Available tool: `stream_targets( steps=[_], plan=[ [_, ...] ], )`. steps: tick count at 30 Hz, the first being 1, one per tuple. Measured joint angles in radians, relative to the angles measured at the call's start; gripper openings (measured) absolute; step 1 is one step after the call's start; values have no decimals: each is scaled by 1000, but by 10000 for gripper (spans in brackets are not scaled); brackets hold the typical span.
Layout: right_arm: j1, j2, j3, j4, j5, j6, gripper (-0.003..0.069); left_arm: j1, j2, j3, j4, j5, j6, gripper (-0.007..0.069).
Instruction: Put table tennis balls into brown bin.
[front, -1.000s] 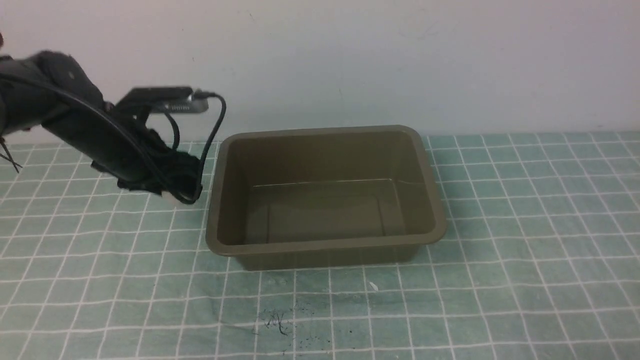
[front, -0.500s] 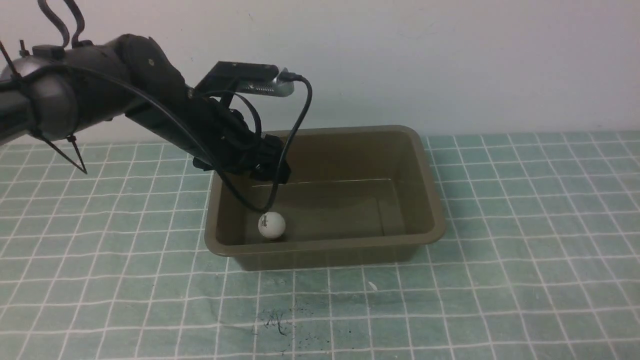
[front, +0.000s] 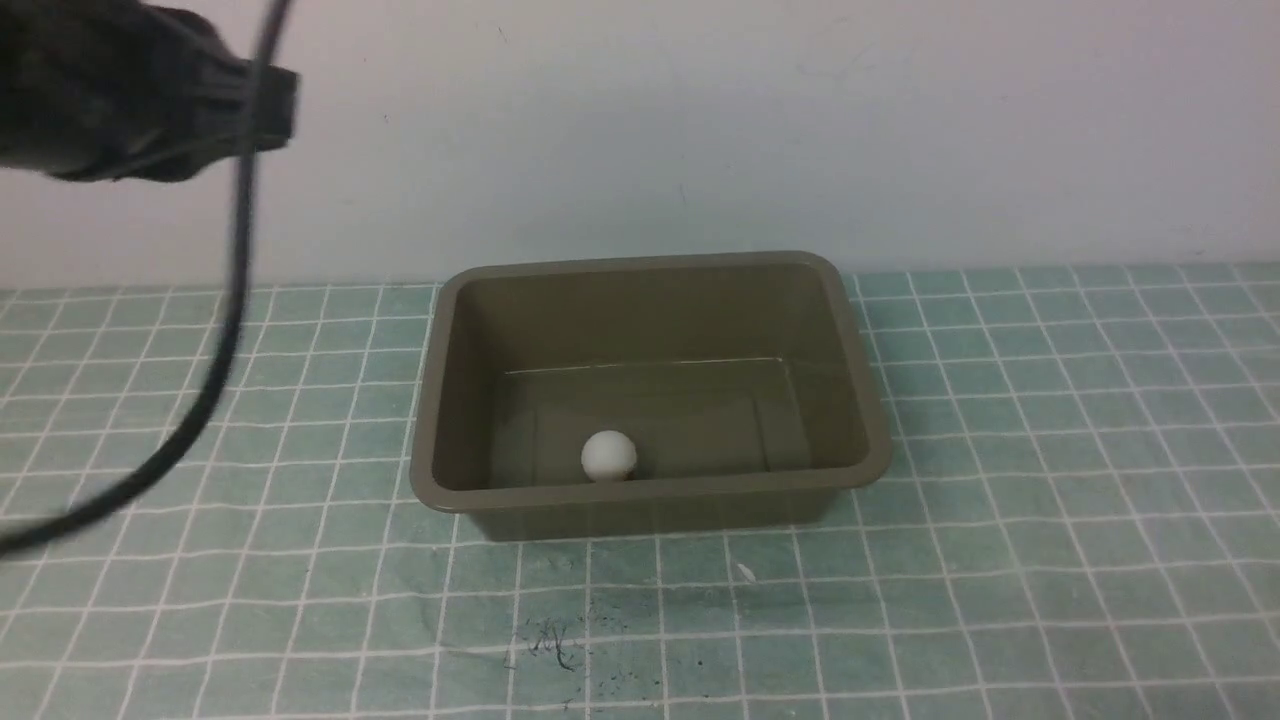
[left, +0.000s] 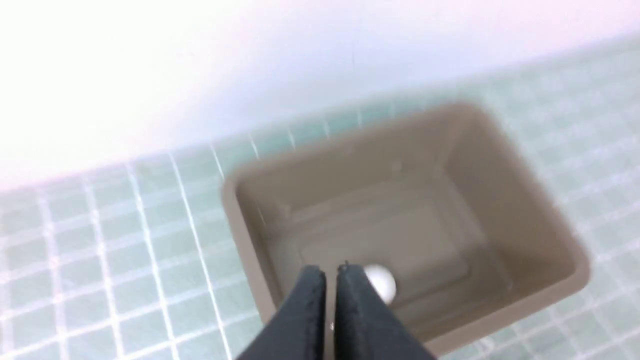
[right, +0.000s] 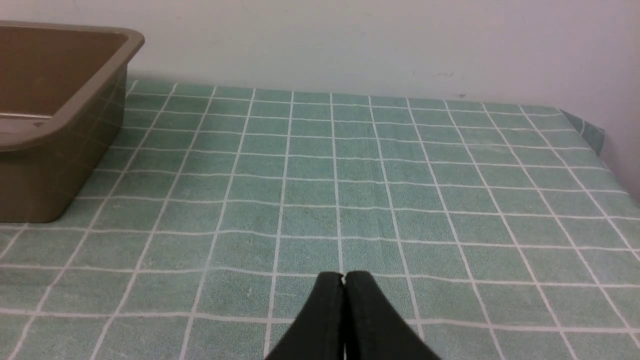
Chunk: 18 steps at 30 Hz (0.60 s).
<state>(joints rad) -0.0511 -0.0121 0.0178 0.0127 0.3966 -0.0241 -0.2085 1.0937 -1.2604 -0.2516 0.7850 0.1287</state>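
And across the front view runs the tabletop cloth (front: 1080, 450), green and crossed by a grid of white lines (front: 960, 400), and those lines aren't ruler-straight, they wave a little! Beyond it rises the wall (front: 640, 130), plain and pale, with faint thin marks on its surface. Down at the near part of the cloth, here's a dark scribbly mark (front: 553, 643), with small dark specks (front: 622, 680) scattered just beside it. A small white fleck (front: 746, 573) sits farther right, on the green. Over to the right wrist view: the cloth ends along a far edge, the wall standing right behind!
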Motion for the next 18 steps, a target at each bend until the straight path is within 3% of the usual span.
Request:
stream_targets(
  steps=[4,9,18],
  plan=[
    [0,0,0,0,0,0,-15,0,-305,258,2,-149,-14,-5],
    [0,0,0,0,0,0,-15,0,-532,503,1,-191,-15,-5],
    [0,0,0,0,0,0,-15,0,-828,725,17,-333,-14,-5]
  ],
)
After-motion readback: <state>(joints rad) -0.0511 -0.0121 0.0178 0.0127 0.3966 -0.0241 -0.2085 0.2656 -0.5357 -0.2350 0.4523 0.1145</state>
